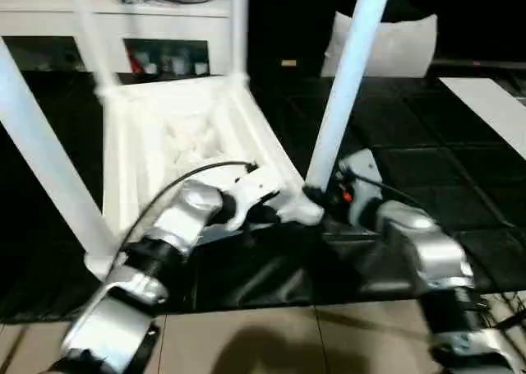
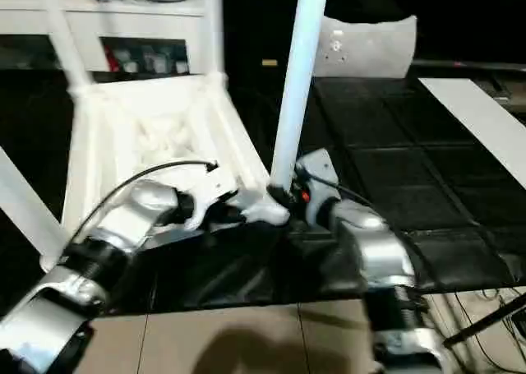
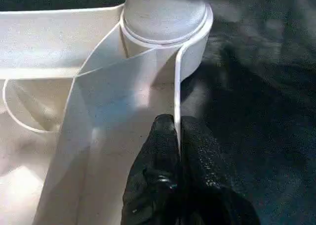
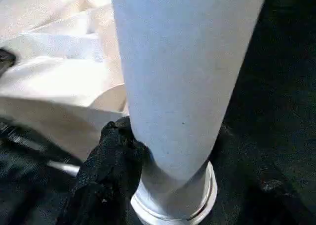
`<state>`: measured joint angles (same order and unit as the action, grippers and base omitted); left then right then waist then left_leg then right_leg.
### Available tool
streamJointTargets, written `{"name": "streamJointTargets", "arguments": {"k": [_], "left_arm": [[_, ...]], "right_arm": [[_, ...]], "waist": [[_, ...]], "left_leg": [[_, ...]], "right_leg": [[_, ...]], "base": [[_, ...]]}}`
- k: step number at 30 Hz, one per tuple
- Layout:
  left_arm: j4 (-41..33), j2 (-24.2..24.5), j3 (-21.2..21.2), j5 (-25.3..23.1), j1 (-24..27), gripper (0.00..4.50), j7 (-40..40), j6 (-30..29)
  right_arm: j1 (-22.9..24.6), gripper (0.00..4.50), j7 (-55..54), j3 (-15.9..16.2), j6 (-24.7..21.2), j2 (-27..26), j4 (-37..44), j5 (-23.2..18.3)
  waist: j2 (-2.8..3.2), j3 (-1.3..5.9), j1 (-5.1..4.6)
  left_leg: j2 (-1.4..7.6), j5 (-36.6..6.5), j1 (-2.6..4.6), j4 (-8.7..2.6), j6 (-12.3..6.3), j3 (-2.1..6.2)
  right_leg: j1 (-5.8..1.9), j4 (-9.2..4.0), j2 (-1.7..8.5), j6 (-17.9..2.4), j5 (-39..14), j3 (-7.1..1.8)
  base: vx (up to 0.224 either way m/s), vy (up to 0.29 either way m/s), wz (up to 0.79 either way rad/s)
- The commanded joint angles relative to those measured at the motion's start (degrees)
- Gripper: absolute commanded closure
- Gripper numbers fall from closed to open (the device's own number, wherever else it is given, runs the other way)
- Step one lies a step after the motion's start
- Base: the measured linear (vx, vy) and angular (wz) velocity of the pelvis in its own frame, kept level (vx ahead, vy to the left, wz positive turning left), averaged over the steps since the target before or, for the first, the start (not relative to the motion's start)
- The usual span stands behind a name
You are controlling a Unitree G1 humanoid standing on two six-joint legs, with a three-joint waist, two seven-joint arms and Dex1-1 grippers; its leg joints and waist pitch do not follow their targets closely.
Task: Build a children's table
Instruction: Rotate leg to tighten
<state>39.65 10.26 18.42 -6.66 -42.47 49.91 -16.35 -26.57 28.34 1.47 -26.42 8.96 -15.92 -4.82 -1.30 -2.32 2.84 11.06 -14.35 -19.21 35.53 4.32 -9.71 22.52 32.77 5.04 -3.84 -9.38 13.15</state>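
Four legs stand in their sockets; we are on the last one.

We see the table top lying underside up on the dark-covered work table, with a leg rising from each of its corners. At the near right corner, our left gripper is pinched shut on the thin rim beside the socket, and our right gripper clasps the base of the fourth leg. We judge that seating this leg firmly and turning the table upright remain.

Black-covered work table carries upturned white table top; beige floor nearer.
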Motion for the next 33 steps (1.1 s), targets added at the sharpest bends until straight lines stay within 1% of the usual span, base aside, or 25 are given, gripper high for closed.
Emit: {"name": "streamJointTargets", "arguments": {"k": [1,2,4,5,6,7,8,9,10,11,12,13,14,16,17,18,19,20,21,23,25,28,30,32,33], "left_arm": [[-2.2,-3.6,-0.8,1.2,-3.5,4.50,-1.6,2.0],[-2.2,-3.6,-0.9,1.2,-3.5,4.50,-1.6,2.0],[-2.1,-3.6,-0.8,0.9,-3.5,4.50,-1.5,2.2],[-2.5,-2.9,-0.4,0.6,-3.0,4.50,-0.6,3.2],[-2.5,-2.7,-0.2,0.6,-2.8,4.50,-0.4,3.6],[-2.7,-2.3,-0.1,0.5,-2.6,4.50,0.0,3.8],[-2.8,-1.9,0.1,0.6,-2.3,4.50,0.3,4.1],[-2.9,-1.4,0.3,0.7,-2.0,4.50,0.9,4.7],[-3.1,-1.0,0.4,0.7,-1.7,4.50,1.3,5.3],[-3.1,-0.7,0.5,0.7,-1.5,4.50,1.6,5.6],[-3.3,-0.3,0.6,0.7,-1.3,4.50,2.1,6.0],[-3.7,0.8,0.9,0.6,-0.6,4.50,3.5,6.7],[-3.8,1.1,1.0,0.6,-0.4,4.50,4.0,6.9],[-3.9,2.2,1.5,0.2,0.2,4.50,5.6,8.1],[-3.8,2.5,1.5,0.0,0.3,4.50,5.7,8.2],[-3.7,2.7,1.4,0.0,0.4,4.50,5.8,8.3],[-3.7,3.0,1.5,0.0,0.5,4.50,6.2,8.6],[-3.8,3.4,1.6,0.2,0.6,4.50,6.9,8.9],[-3.8,3.4,1.6,0.2,0.6,4.50,6.9,8.9],[-4.4,4.5,2.2,0.5,1.3,4.50,9.6,10.2],[-4.4,4.7,2.4,0.5,1.4,4.50,10.2,10.6],[-4.4,6.0,3.1,0.6,1.9,4.50,13.2,12.6],[-4.5,6.3,3.3,0.7,2.1,4.50,13.9,12.9],[-4.9,7.0,3.9,1.1,2.5,4.50,16.2,15.4],[-5.3,7.3,4.2,1.5,2.8,4.50,17.5,16.6]], "right_arm": [[0.1,2.06,0.3,4.0,0.0,-3.2,-0.3,0.0],[0.1,1.93,0.2,3.9,0.2,-3.3,-0.3,0.1],[0.5,1.82,0.0,3.8,1.3,-3.5,-0.1,0.6],[1.0,1.70,0.3,3.3,2.5,-2.9,0.1,0.5],[1.2,1.57,0.2,3.2,2.7,-2.7,0.3,0.5],[1.5,1.57,0.8,3.1,3.4,-2.1,0.4,0.3],[1.9,1.43,1.2,2.9,4.2,-1.5,0.8,0.1],[2.4,1.43,1.7,2.5,5.0,-0.6,1.1,-0.2],[2.8,1.28,2.4,2.3,5.7,0.0,1.3,-0.5],[3.0,1.12,3.0,2.0,6.1,0.5,1.5,-0.7],[3.4,1.12,4.1,1.7,6.7,1.3,1.9,-1.1],[4.5,1.00,7.5,0.9,7.9,3.4,2.9,-2.3],[4.8,1.00,8.9,0.6,8.2,4.2,3.3,-2.8],[5.9,0.76,13.1,-0.4,9.1,7.4,4.0,-4.1],[6.3,0.62,14.5,-0.8,9.5,8.6,4.1,-4.4],[6.6,0.62,15.7,-1.2,9.8,9.8,4.2,-4.7],[7.0,0.52,17.2,-1.5,10.2,11.1,4.3,-5.3],[7.6,0.43,19.3,-1.9,10.7,12.9,4.5,-5.8],[7.6,0.43,19.3,-1.9,10.7,12.9,4.5,-5.8],[8.9,0.24,24.3,-2.1,11.9,16.7,4.8,-6.9],[9.2,0.08,25.2,-1.8,12.3,17.6,4.7,-6.9],[9.9,0.03,28.9,-1.2,13.9,19.7,4.7,-7.7],[9.9,0.03,29.5,-1.3,14.4,19.8,4.7,-8.0],[9.9,0.03,30.7,-1.0,14.5,20.2,4.9,-8.7],[9.8,0.03,31.3,-0.7,14.7,20.5,4.9,-8.8]], "waist": [[0.03,4.63,0.70],[-0.02,4.71,0.73],[-0.12,4.91,0.85],[-0.19,4.92,1.00],[-0.17,4.83,1.00],[-0.16,4.73,1.08],[-0.17,4.72,1.19],[-0.11,4.69,1.40],[0.12,4.55,1.56],[-0.03,4.52,1.60],[0.14,4.49,1.85],[0.15,4.45,2.22],[0.15,4.45,2.22],[0.21,4.46,2.71],[0.07,4.28,2.91],[0.04,4.28,2.97],[-0.26,4.27,3.03],[-0.16,4.23,3.19],[-0.18,4.23,3.25],[-0.22,4.29,3.43],[-0.29,4.31,3.44],[-0.36,4.31,3.61],[-0.36,4.30,3.67],[-0.27,4.31,3.76],[-0.40,4.33,3.75]], "left_leg": [[3.20,2.6,-1.07,-3.62,-3.55,1.86],[3.38,4.2,-1.13,-3.46,-4.08,1.89],[3.73,9.4,-1.20,-3.09,-6.10,1.93],[3.63,10.2,-1.16,-2.99,-7.21,1.79],[3.61,10.1,-1.18,-3.00,-7.55,1.71],[3.59,9.5,-1.22,-2.98,-7.99,1.61],[3.51,9.0,-1.22,-2.97,-8.08,1.54],[3.50,8.1,-1.20,-3.01,-7.97,1.48],[3.50,7.3,-1.13,-3.06,-7.75,1.44],[3.54,6.7,-1.21,-3.06,-7.49,1.44],[3.47,6.4,-1.14,-3.09,-7.28,1.49],[3.49,5.1,-1.16,-3.09,-7.01,1.38],[3.49,5.1,-1.16,-3.09,-7.01,1.38],[3.53,4.3,-1.12,-3.17,-6.77,1.41],[3.59,3.4,-1.06,-3.25,-6.52,1.36],[3.64,3.2,-1.08,-3.27,-6.33,1.35],[3.49,2.7,-1.13,-3.26,-5.96,1.30],[3.37,2.2,-1.12,-3.25,-5.72,1.27],[3.31,2.0,-1.16,-3.24,-5.72,1.26],[3.19,1.6,-1.22,-3.17,-5.81,1.27],[3.24,2.0,-1.30,-3.18,-5.83,1.33],[2.80,1.5,-1.43,-3.08,-5.95,1.14],[2.94,1.5,-1.35,-3.14,-5.91,1.21],[3.13,1.4,-1.22,-3.20,-5.90,1.33],[3.28,1.6,-1.17,-3.21,-5.85,1.35]], "right_leg": [[-4.55,-3.69,6.07,2.3,-12.4,-5.38],[-4.39,-3.21,6.10,1.5,-10.0,-5.56],[-4.21,-1.49,6.35,-2.5,-1.4,-6.02],[-4.21,-1.24,6.49,-3.8,0.4,-6.14],[-4.21,-1.20,6.51,-4.2,0.5,-6.19],[-4.20,-1.28,6.54,-4.5,-0.2,-6.19],[-4.24,-1.41,6.57,-4.4,-0.8,-6.16],[-4.25,-1.57,6.59,-4.0,-2.1,-6.20],[-4.16,-1.72,6.42,-3.8,-3.3,-6.17],[-4.18,-1.76,6.37,-3.3,-4.1,-6.18],[-4.24,-1.97,6.34,-2.8,-4.8,-6.13],[-4.30,-2.17,6.27,-1.9,-5.6,-6.14],[-4.30,-2.17,6.27,-1.9,-5.6,-6.14],[-4.23,-2.23,6.27,-1.5,-6.5,-6.06],[-4.17,-2.51,6.14,-0.8,-8.2,-6.01],[-4.19,-2.60,6.15,-0.6,-8.8,-6.01],[-4.23,-2.77,6.05,0.0,-10.0,-5.94],[-4.21,-2.96,5.99,0.5,-11.2,-5.84],[-4.25,-3.09,6.00,0.9,-11.6,-5.81],[-4.27,-3.19,5.84,2.1,-12.3,-5.75],[-4.18,-3.11,5.77,2.1,-11.7,-5.66],[-4.23,-3.34,5.54,3.0,-12.7,-5.47],[-4.11,-3.41,5.50,3.1,-12.8,-5.38],[-3.99,-3.47,5.62,2.9,-13.1,-5.39],[-3.94,-3.34,5.64,2.7,-12.9,-5.46]], "base": [[0.000,0.000,0.00],[0.000,0.000,0.00],[0.000,0.000,0.00],[0.000,0.000,0.00],[0.000,0.000,0.00],[0.000,0.000,0.00],[0.000,0.000,0.00],[0.000,0.000,0.00],[0.000,0.000,0.00],[0.000,0.000,0.00],[0.000,0.000,0.00],[0.000,0.000,0.00],[0.000,0.000,0.00],[0.000,0.000,0.00],[0.000,0.000,0.00],[0.000,0.000,0.00],[0.000,0.000,0.00],[0.000,0.000,0.00],[0.000,0.000,0.00],[0.000,0.000,0.00],[0.000,0.000,0.00],[0.000,0.000,0.00],[0.000,0.000,0.00],[0.000,0.000,0.00],[0.000,0.000,0.00]]}}
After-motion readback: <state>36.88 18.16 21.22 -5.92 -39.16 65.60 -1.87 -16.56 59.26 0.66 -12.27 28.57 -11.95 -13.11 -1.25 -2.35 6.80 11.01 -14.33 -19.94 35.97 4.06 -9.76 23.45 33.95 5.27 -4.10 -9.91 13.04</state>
